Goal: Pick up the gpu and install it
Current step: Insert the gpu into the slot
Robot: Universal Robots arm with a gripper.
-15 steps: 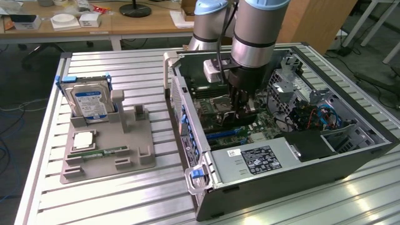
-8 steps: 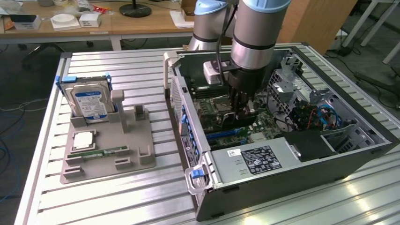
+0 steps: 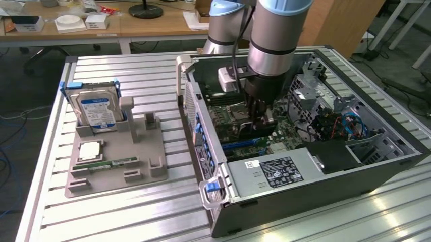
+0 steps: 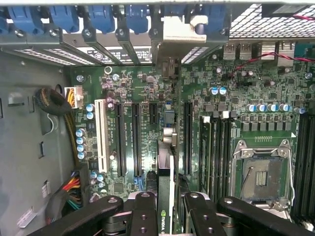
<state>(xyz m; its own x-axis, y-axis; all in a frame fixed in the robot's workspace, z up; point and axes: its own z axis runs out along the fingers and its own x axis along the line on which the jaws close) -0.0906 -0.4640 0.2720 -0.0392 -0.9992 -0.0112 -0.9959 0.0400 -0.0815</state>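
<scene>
Wrist view lets me see my fingers (image 4: 166, 206) pinched on the gpu (image 4: 166, 162), holding the thin card on its edge just above the green motherboard (image 4: 142, 83), among its long black slots.

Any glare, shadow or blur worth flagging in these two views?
Exterior view: bright glare patches on the slatted table; the computer case interior sits in shadow under the arm. Wrist view: motherboard evenly lit and legible; the gripper and edge-on gpu look softer.

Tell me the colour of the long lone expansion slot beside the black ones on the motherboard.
White slot, clearest in the wrist view.
</scene>
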